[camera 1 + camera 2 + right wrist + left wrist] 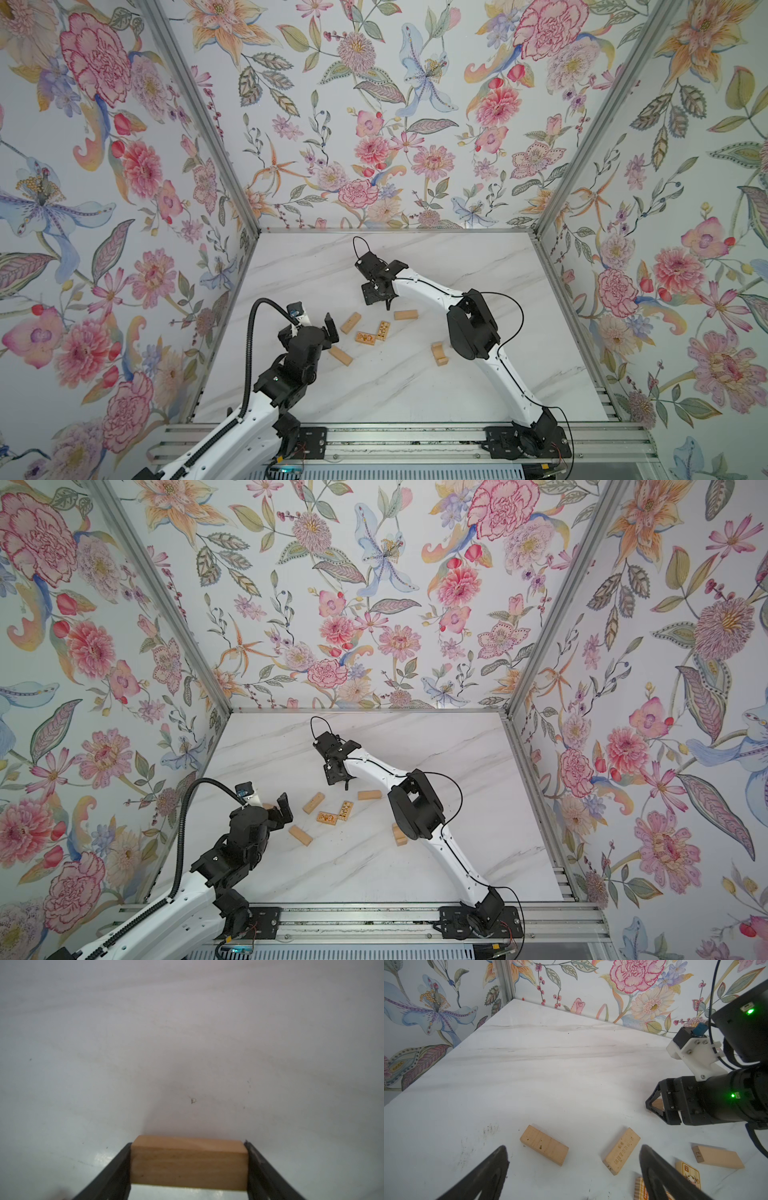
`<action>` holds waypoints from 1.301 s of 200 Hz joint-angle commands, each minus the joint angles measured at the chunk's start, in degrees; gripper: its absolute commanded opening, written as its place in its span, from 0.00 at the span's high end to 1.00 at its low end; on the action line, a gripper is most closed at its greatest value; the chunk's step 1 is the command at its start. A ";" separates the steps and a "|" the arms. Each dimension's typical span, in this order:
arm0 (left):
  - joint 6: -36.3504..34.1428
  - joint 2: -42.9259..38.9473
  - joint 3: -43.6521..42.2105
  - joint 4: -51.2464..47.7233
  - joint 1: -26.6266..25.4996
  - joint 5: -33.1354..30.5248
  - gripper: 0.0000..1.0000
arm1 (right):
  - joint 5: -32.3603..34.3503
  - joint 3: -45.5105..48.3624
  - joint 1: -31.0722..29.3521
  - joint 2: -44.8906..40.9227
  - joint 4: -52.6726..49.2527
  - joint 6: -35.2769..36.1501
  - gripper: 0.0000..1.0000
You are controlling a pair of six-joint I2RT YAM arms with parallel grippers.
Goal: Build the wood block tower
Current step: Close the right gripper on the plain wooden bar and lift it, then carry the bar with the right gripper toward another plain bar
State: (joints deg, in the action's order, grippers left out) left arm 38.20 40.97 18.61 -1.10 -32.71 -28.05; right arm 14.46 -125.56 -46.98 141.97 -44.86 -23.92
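Note:
My right gripper is shut on a plain wood block, holding it by its two ends just above the white table. In a top view that gripper hangs over the table's middle, behind the loose blocks. Loose wood blocks lie flat: plain bars, two engraved pieces and an arch shape. My left gripper stands open, raised well above the table, facing a plain bar and a lettered bar. No tower is in view.
The marble table is closed in by flowered walls on three sides. An aluminium rail with both arm bases runs along the front edge. The right arm's elbow partly covers the arch block.

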 commanded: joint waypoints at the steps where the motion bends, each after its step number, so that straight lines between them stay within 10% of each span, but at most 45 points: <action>1: 0.19 1.39 -1.13 4.30 -0.69 5.14 0.01 | 1.08 2.07 2.37 -5.15 -1.53 -1.30 0.36; 172: -10.17 18.64 8.55 16.07 -20.91 10.60 0.01 | -5.44 21.76 12.58 -11.38 11.15 -1.77 0.34; 260: -10.15 19.45 10.25 12.73 -21.61 8.11 0.01 | -7.67 21.47 13.01 -12.27 11.71 -0.71 0.09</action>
State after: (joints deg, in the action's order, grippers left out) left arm 29.30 60.86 26.52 13.74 -53.71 -17.76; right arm 7.64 -104.22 -34.02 131.68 -33.47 -24.82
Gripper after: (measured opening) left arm 0.992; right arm 0.896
